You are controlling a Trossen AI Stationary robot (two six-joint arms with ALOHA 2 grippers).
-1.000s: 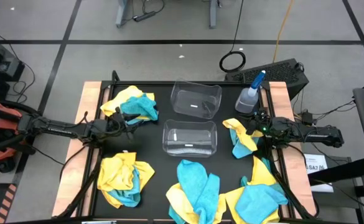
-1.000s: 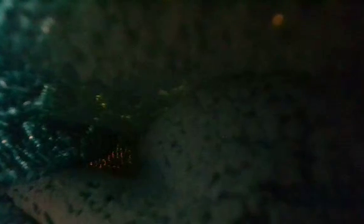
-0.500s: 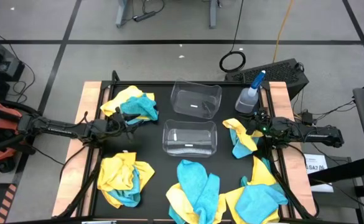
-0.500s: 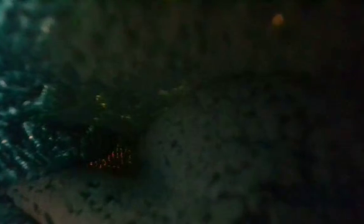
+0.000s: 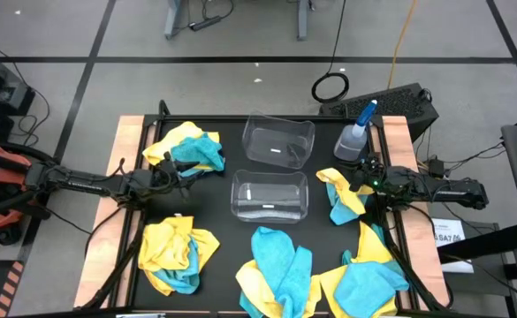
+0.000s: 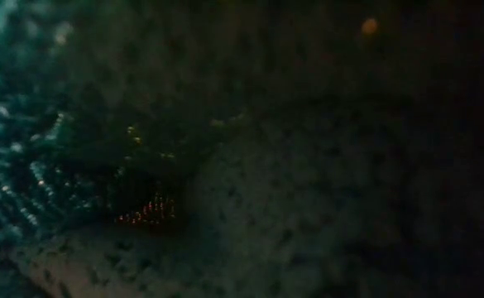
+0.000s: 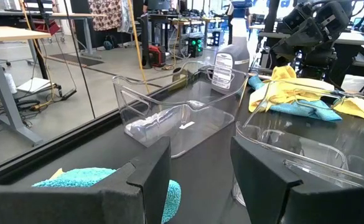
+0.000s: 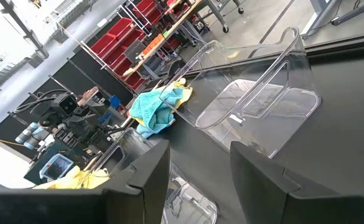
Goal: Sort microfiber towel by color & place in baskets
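Note:
Yellow and turquoise microfiber towels lie in several piles on the black table: far-left (image 5: 186, 148), near-left (image 5: 178, 252), near-centre (image 5: 280, 274), near-right (image 5: 368, 278) and right (image 5: 342, 199). Two clear baskets stand in the middle, a far one (image 5: 278, 144) and a near one (image 5: 269, 196). My left gripper (image 5: 183, 171) is open at the near edge of the far-left pile, and a turquoise towel (image 7: 104, 180) shows beside its finger. My right gripper (image 5: 352, 180) is open over the right pile. Both point at the baskets (image 7: 182, 118) (image 8: 256, 106).
A clear spray bottle with a blue nozzle (image 5: 355, 134) stands at the far right corner, behind the right gripper. A towel lies right against the low camera (image 6: 225, 182) and fills that view. Bare black table shows between the baskets and the near piles.

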